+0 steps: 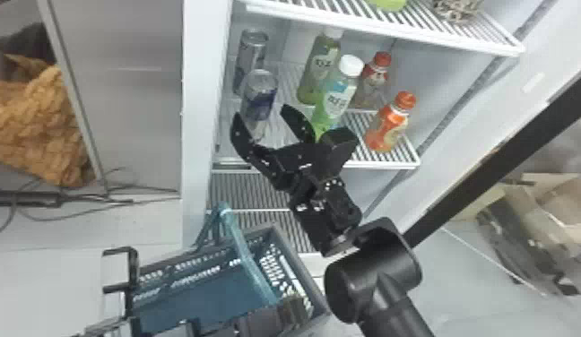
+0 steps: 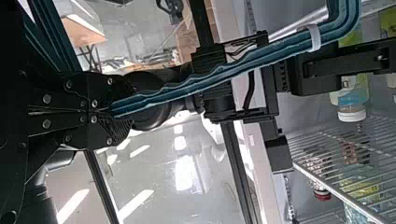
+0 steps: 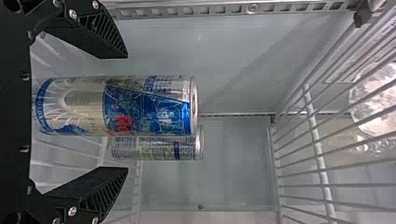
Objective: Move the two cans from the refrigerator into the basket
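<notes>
In the head view my right gripper [image 1: 262, 130] stands open just in front of the nearer can [image 1: 259, 95] on the refrigerator's middle shelf; the farther can [image 1: 251, 56] stands behind it. In the right wrist view, the nearer can [image 3: 126, 105] lies between the spread fingers of my right gripper [image 3: 126, 112], and the farther can [image 3: 159, 148] is partly hidden behind it. The teal basket [image 1: 186, 299] is low in front of the refrigerator. My left gripper [image 1: 287, 313] is at its handle; in the left wrist view the left gripper [image 2: 112, 111] is closed on the basket's handle [image 2: 210, 77].
Green bottles [image 1: 338, 101] stand right of the cans, with orange-capped bottles [image 1: 389, 125] farther right. A wire shelf [image 1: 392, 33] hangs above them. The refrigerator's side wall [image 1: 200, 121] is close on the left.
</notes>
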Robot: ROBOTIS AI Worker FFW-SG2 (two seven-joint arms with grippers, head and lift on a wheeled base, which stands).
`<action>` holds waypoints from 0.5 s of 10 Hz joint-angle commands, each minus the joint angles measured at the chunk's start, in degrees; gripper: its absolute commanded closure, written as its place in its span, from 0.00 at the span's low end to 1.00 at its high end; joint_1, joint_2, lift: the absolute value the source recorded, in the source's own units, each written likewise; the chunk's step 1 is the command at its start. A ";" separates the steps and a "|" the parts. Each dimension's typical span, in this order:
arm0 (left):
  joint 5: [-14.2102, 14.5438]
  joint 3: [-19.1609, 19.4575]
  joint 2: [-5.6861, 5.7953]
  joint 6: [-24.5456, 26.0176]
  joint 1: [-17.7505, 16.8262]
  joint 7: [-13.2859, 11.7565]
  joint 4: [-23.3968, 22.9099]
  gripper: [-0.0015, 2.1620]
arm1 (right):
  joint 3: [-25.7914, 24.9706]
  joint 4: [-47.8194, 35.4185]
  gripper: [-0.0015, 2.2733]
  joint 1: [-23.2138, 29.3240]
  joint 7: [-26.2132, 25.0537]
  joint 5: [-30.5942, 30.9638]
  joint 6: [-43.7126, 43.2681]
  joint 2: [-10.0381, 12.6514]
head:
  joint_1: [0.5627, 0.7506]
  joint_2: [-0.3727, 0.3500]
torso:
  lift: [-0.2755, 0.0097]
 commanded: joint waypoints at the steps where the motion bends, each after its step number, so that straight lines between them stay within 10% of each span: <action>1: 0.04 -0.11 0.00 -0.14 -0.20 0.00 0.00 0.56 | 0.23 1.31 0.07 -1.37 0.00 0.10 -0.01 -0.14 | 0.70 0.10 | 0.00; 3: 0.27 0.00 0.00 -0.42 -0.20 0.00 0.14 0.56 | 0.46 2.86 0.10 -2.63 0.00 0.21 -1.41 -0.22 | 0.70 0.10 | 0.00; 5: 0.39 0.00 0.00 -0.56 -0.20 0.00 0.14 0.56 | 2.29 4.26 0.32 -4.60 0.00 -0.59 -2.40 -0.66 | 0.70 0.10 | 0.00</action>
